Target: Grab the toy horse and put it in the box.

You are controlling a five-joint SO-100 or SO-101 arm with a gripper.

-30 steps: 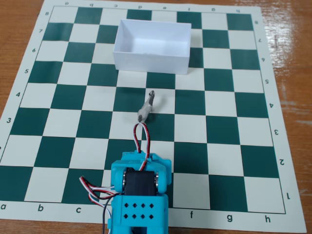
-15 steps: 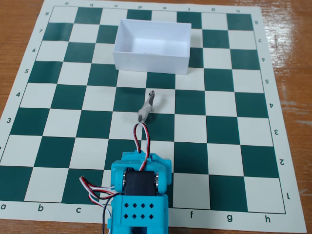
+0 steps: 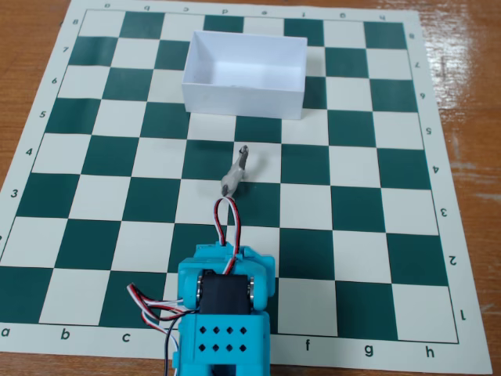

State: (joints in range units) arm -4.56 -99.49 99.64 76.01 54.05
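The toy horse point(image 3: 236, 172) is a tiny pale beige-grey figurine with a darker grey end pointing away from the arm. It lies on the chessboard about one square in front of the white box point(image 3: 243, 98), near the board's middle. The box is open-topped, stands at the far centre of the board and looks empty. My cyan arm point(image 3: 225, 309) is at the near edge of the board, with a loop of red and white wire point(image 3: 227, 223) reaching toward the horse. The gripper's fingers do not show; the arm's body hides them or they are out of view.
The green and cream chessboard mat point(image 3: 376, 235) lies on a brown wooden table point(image 3: 470, 94). Loose wires point(image 3: 149, 309) hang at the left of the arm's base. Nothing else stands on the board.
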